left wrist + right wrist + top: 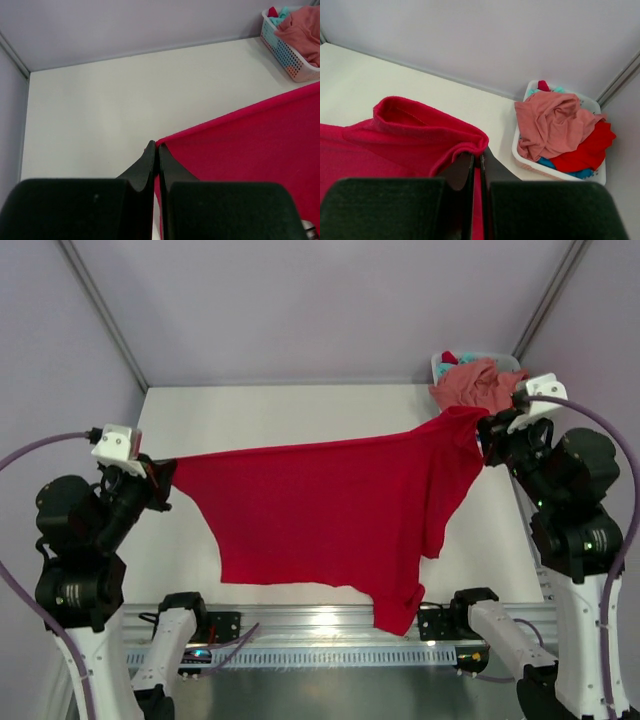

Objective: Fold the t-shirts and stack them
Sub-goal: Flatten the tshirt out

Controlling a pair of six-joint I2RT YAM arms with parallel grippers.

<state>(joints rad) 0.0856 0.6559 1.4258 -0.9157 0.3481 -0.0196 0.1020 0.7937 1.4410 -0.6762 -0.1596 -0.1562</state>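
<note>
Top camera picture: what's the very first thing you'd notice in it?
The huge red t-shirt grabs the eye first, stretched wide across the middle of the table. The left gripper pinches one end and the right gripper pinches the other. After that, you'd spot the white basket in the far right corner, with a crumpled pink shirt piled on top.
</note>
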